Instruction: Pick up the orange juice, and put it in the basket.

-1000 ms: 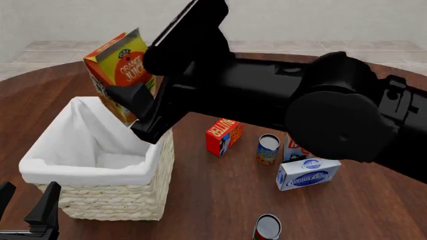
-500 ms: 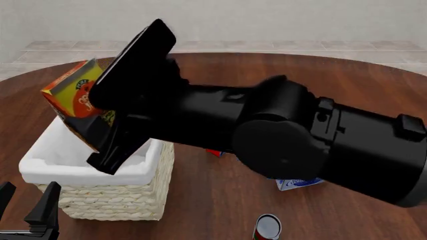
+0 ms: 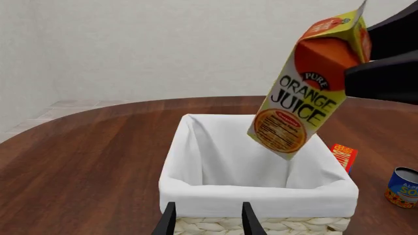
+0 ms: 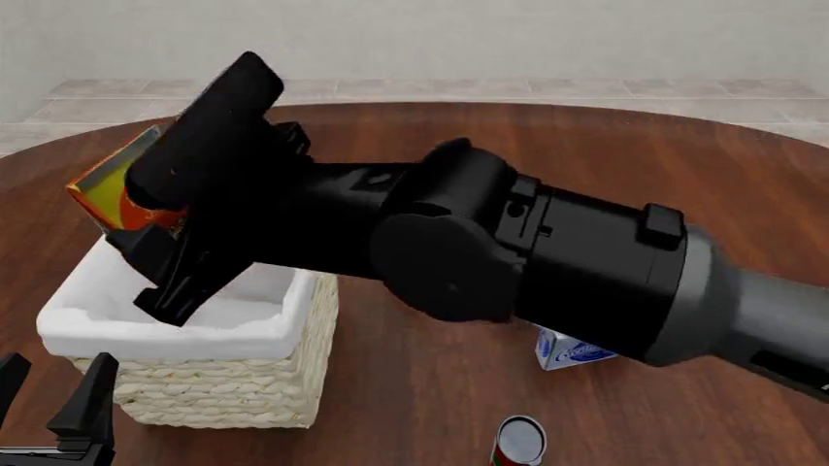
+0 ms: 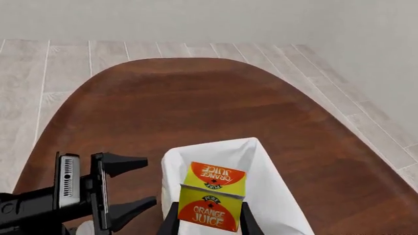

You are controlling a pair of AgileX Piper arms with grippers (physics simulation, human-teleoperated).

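The orange juice [image 3: 307, 88] is a tall orange and yellow carton, held tilted above the open basket [image 3: 258, 193], a pale wicker basket with a white liner. My right gripper [image 4: 153, 272] is shut on the carton; in the front view the arm hides all but the carton's orange corner [image 4: 111, 184]. In the right wrist view the carton [image 5: 210, 200] sits between the fingers, over the liner [image 5: 274, 196]. My left gripper [image 3: 207, 223] is open and empty, low at the basket's near side [image 4: 49, 388].
A red-orange butter box [image 3: 344, 155] and a can [image 3: 402, 187] stand on the table to the right of the basket. A cream cheese box [image 4: 570, 351] and another can [image 4: 521, 442] show under the right arm. The left gripper [image 5: 140, 185] shows beside the basket.
My right arm has swung left with the orange juice and lowered it, from above the basket's far right corner to over its opening. The left gripper has not moved.
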